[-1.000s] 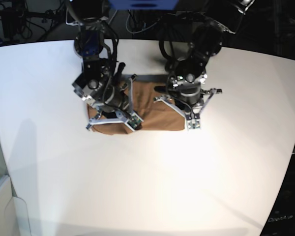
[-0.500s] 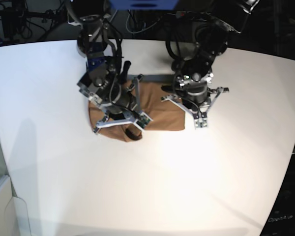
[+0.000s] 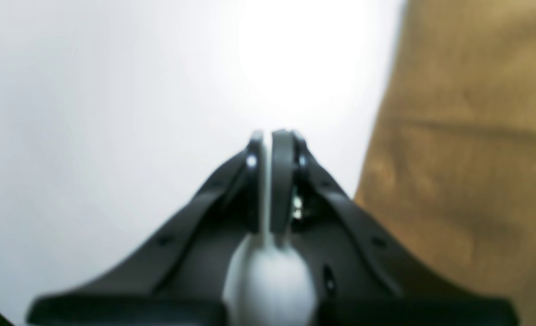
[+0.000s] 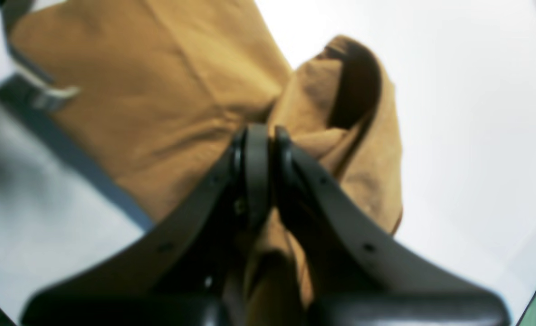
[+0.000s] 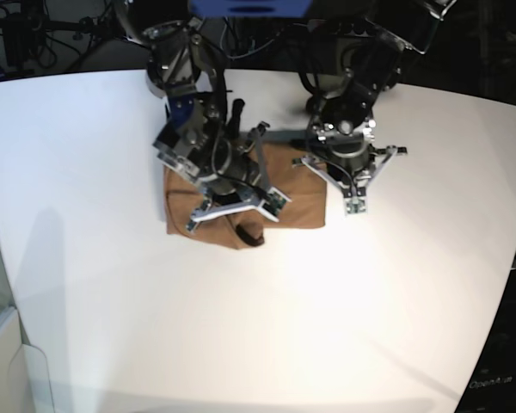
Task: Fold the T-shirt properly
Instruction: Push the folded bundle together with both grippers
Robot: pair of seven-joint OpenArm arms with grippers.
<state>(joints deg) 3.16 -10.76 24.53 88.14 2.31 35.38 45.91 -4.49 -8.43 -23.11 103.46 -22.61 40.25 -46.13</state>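
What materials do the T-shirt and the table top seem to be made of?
T-shirt: seemingly soft woven or knitted cloth, perhaps cotton; matte tan, and it creases and bunches into limp folds. Table: a hard, smooth white surface, possibly laminate or painted board; a bright glare reflects from it.

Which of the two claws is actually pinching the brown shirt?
The right gripper, on the base view's left: T-shirt cloth bunches between its closed jaws. The left gripper is shut over bare table.

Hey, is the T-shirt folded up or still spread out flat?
Folded. The T-shirt lies as a compact rectangle on the table, with one bunched corner lifted in the right tool.
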